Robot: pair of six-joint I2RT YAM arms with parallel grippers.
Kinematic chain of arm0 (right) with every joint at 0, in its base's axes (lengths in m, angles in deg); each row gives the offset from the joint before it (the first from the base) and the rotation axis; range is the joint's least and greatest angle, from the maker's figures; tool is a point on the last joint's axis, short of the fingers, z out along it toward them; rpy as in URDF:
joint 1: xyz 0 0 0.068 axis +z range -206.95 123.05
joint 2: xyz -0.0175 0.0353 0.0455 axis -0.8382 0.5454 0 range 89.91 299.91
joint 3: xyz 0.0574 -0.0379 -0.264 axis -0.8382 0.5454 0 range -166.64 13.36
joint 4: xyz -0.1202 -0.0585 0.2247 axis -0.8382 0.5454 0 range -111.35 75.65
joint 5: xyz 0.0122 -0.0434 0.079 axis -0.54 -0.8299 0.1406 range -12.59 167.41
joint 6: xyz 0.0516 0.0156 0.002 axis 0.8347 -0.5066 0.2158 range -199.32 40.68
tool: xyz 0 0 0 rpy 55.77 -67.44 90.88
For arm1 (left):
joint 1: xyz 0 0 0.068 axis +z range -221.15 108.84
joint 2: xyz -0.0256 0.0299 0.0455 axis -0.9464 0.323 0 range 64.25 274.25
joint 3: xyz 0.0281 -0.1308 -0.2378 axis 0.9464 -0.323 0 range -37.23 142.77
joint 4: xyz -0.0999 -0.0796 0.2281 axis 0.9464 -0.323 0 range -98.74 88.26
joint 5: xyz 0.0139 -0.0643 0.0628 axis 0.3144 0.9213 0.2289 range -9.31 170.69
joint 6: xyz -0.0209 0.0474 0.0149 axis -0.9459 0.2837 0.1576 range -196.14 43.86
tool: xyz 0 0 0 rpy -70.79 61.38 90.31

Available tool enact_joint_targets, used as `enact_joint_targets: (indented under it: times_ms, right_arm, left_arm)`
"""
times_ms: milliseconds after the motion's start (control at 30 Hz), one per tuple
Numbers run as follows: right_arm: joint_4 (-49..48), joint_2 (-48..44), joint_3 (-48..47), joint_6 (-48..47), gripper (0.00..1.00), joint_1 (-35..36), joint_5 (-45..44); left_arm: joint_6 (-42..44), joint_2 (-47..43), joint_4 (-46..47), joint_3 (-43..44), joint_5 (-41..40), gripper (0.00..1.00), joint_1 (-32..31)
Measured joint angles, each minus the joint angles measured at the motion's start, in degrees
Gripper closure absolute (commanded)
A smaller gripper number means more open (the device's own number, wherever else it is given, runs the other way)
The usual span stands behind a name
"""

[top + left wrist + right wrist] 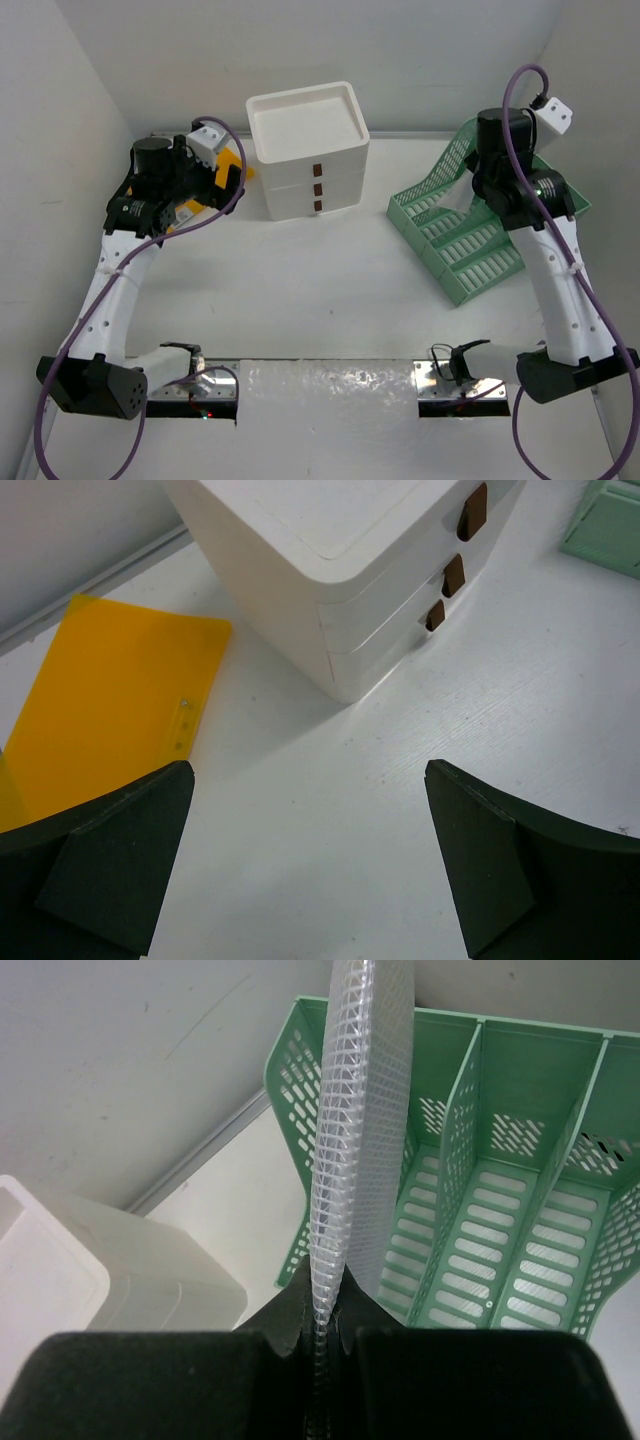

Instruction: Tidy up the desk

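Observation:
The white desk [330, 290] carries everything here. My left gripper [226, 178] hangs open and empty over the desk's far left; in its wrist view the jaws [310, 820] stand wide apart above bare desk. A yellow translucent folder [110, 710] lies flat just to its left, also showing in the top view [233, 160]. My right gripper [322, 1305] is shut on the edge of a clear white mesh pouch [362, 1110]. It holds the pouch upright over the left end of the green mesh file rack [520, 1160].
A white three-drawer unit [305, 150] with brown pulls stands at the back centre, close to the folder [340, 570]. The green rack [470, 235] lies at the back right. White walls close in the left, back and right. Metal plates sit at the near edge.

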Motion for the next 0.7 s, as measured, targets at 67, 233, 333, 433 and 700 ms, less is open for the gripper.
enact_joint_targets:
  times_ms: [67, 233, 333, 433, 700]
  right_arm:
    - [0.57, 0.44, 0.02, 0.76, 1.0, -0.48, 0.04]
    - [2.27, 1.97, 0.87, 4.17, 1.0, -3.04, 1.22]
    - [4.07, 3.87, 0.96, 6.82, 1.0, -6.4, 3.78]
    - [4.98, 5.75, 1.99, 9.05, 1.0, -9.64, 6.73]
    - [6.27, 12.13, 2.21, 10.93, 1.0, -12.41, 10.43]
  left_arm:
    - [0.02, 0.0, 0.0, 0.0, 0.0, 0.0, 0.0]
    - [0.39, 0.0, 0.0, 0.0, 0.02, 0.0, 0.0]
    - [0.46, 0.0, 0.0, 0.0, 0.02, 0.0, 0.0]
    - [0.61, -0.02, -0.02, 0.0, 0.0, 0.0, 0.0]
    - [1.14, -0.02, -0.13, 0.0, 0.07, 0.0, 0.0]
